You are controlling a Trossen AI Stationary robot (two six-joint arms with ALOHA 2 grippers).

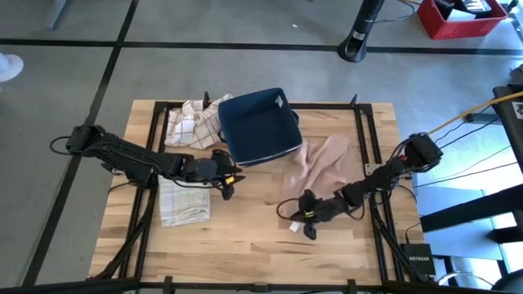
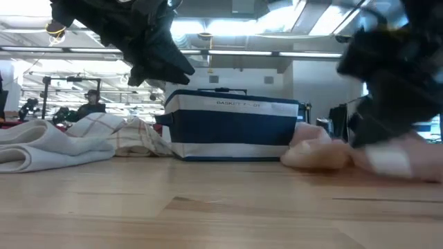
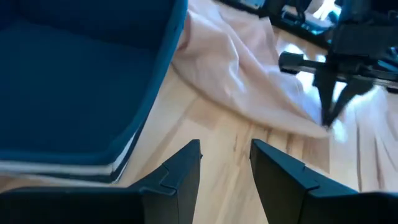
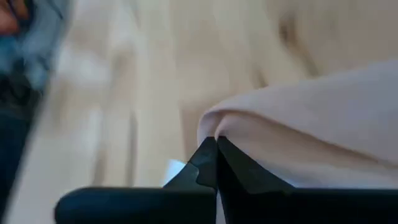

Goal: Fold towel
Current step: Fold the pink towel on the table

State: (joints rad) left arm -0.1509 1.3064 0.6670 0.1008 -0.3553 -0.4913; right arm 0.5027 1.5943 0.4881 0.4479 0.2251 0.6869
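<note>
A pale pink towel (image 1: 324, 166) lies crumpled on the table's right half, its far-left edge against a navy basket (image 1: 258, 126). My right gripper (image 1: 301, 216) is at the towel's near-left end, shut on it; the left wrist view also shows the right gripper (image 3: 329, 102) there. My left gripper (image 1: 226, 178) hovers open just near of the basket and touches nothing. Its fingers (image 3: 186, 171) stand apart above bare wood. In the low view, the pink towel (image 2: 325, 151) sits right of the basket (image 2: 235, 128). My right gripper pinches the pink towel's near-left end, a rounded fold of cloth (image 4: 217, 123), between its two shut fingers (image 4: 208, 163). It comes in low from the table's right side. A white tag (image 4: 175, 168) shows beside the fingers. The towel's remaining cloth lies slack on the table.
A folded white towel (image 1: 183, 201) lies near-left of centre, under the left arm. A checked cloth (image 1: 193, 121) is heaped at the basket's left. A black frame (image 1: 364, 131) runs along the table's edges. Bare wood (image 1: 245, 237) spreads along the near side.
</note>
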